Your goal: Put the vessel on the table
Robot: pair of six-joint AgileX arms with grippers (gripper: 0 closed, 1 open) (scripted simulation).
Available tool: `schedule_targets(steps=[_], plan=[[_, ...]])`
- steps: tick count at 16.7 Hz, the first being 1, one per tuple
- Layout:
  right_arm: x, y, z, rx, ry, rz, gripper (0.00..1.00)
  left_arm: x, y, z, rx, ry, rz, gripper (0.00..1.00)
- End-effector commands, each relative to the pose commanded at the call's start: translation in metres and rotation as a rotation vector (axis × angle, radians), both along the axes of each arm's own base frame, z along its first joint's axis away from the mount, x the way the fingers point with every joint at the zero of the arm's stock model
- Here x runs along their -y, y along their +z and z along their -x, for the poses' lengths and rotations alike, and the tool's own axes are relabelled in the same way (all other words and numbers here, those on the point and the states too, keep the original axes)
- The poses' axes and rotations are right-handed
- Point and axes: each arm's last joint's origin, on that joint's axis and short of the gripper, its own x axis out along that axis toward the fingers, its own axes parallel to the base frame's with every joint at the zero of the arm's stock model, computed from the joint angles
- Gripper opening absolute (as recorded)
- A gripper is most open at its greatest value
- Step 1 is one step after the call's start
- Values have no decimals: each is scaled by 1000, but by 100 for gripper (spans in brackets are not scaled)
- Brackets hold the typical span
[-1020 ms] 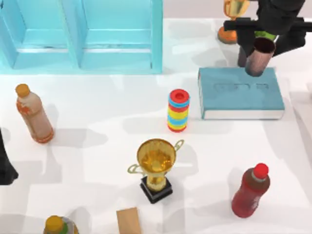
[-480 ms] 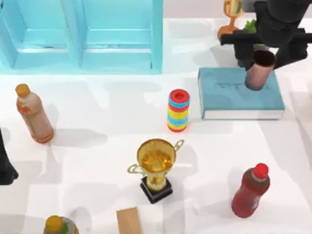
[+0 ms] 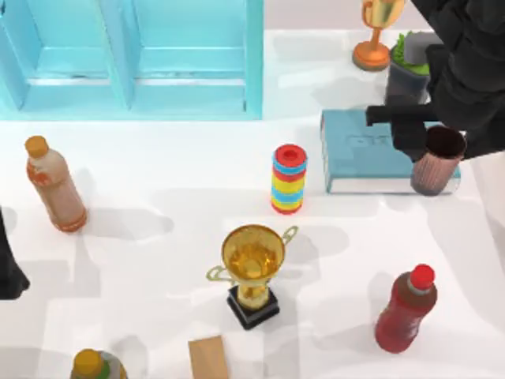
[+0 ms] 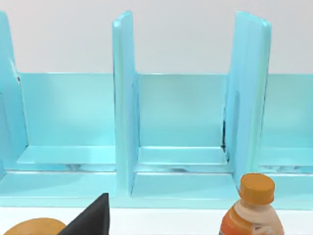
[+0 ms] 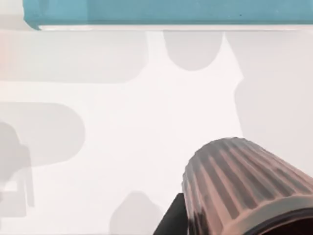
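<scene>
The right gripper (image 3: 430, 146) is holding the vessel (image 3: 436, 161) upright, its fingers clamped on the ribbed wall, over the front right corner of the teal book (image 3: 371, 154). Beyond the book, a dark pot with a green plant (image 3: 409, 67) and a small gold trophy (image 3: 377, 31) are standing. Left of the book is sitting a stack of coloured rings (image 3: 289, 178); nearer the front, a red-capped bottle (image 3: 406, 309) is standing on the table (image 3: 158, 245). The left arm (image 3: 8, 260) is waiting parked far left of the book; whether its fingers are wide or narrow cannot be told.

Gold trophy (image 3: 252, 264) stands in front of striped stack (image 3: 289, 179) and left of red-capped bottle (image 3: 406, 309).
</scene>
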Motion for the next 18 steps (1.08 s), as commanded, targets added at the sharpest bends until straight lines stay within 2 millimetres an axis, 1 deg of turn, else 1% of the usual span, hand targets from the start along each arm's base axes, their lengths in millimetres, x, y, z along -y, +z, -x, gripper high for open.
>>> schedule_targets(steps=[5, 7, 11, 13, 17, 18], plan=[[1, -2, 0, -6, -3, 1, 0, 0, 0, 0, 0, 0, 0, 100], [-1, -15, -1, -20, 9, 5, 0, 0, 0, 0, 0, 0, 0, 100], [0, -52, -6, -5, 2, 0, 0, 0, 0, 0, 0, 0, 0, 100], [1, -63, -7, 0, 0, 0, 0, 0, 0, 0, 0, 0, 0, 100], [2, -64, -7, 2, 0, 0, 0, 0, 0, 0, 0, 0, 0, 100], [2, -64, -7, 2, 0, 0, 8, 0, 0, 0, 0, 0, 0, 100]])
